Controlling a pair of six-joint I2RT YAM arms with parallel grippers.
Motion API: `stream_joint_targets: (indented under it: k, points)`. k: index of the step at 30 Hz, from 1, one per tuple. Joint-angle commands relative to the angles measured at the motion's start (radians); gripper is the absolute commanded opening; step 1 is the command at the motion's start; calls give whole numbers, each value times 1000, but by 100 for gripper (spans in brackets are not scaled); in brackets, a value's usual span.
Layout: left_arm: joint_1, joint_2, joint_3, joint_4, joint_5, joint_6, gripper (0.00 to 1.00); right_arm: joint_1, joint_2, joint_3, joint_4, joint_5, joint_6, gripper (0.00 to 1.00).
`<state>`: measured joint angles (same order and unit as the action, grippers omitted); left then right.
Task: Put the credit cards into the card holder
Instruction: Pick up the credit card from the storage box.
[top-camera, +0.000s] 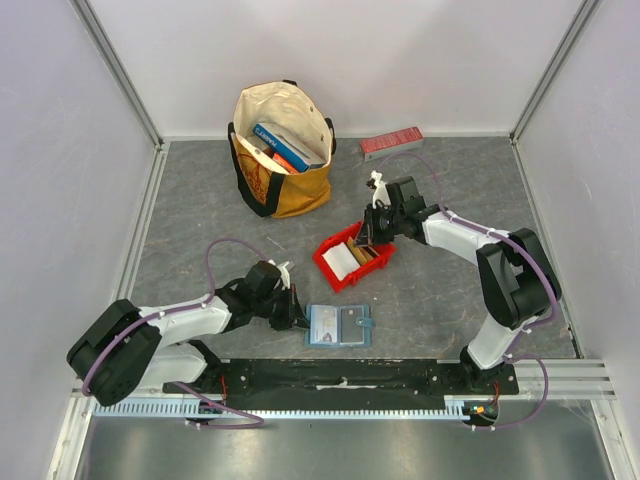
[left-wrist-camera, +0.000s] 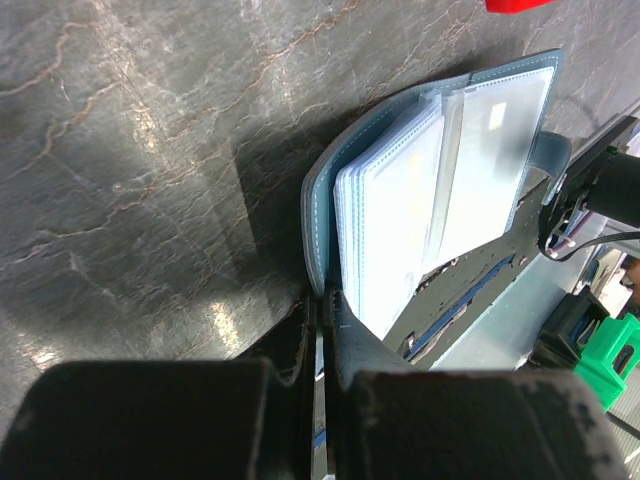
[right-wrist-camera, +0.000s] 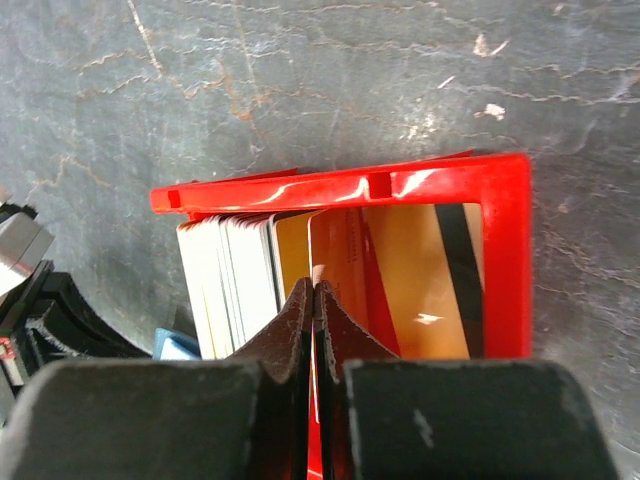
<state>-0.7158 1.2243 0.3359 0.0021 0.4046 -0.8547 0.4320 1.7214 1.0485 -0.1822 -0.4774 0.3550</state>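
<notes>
Right wrist view: the right gripper (right-wrist-camera: 315, 290) reaches into the red bin (right-wrist-camera: 340, 187), its fingers pressed together on the edge of one tan-orange card (right-wrist-camera: 340, 250). The credit cards (right-wrist-camera: 235, 270) stand on edge in that bin, directly under the fingertips and to either side of them. The white ones are too tightly packed to count, and at least two are tan-orange. The one bin sits near the middle of the table (top-camera: 200, 220). One card holder (left-wrist-camera: 400, 190) lies open by the near edge, its left edge pinched in the closed left gripper (left-wrist-camera: 322, 300). One tote bag (top-camera: 285, 150) and one long red box (top-camera: 391, 143) sit along the far edge.
</notes>
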Motion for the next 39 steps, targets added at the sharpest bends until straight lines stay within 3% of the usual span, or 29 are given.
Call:
stream_joint_targets:
  k: [1,9,29,39]
  points:
    - [-4,4,26,27,26,34,2,-1,-20,8,-16,83,-7,2]
    - [-2,23,32,33,28,37,2,11,17,27,-66,97,-47,4]
    - [-2,29,31,41,36,37,2,85,43,53,-163,183,-129,19]
    - [-4,14,26,39,36,34,2,91,-20,91,-165,253,-137,5]
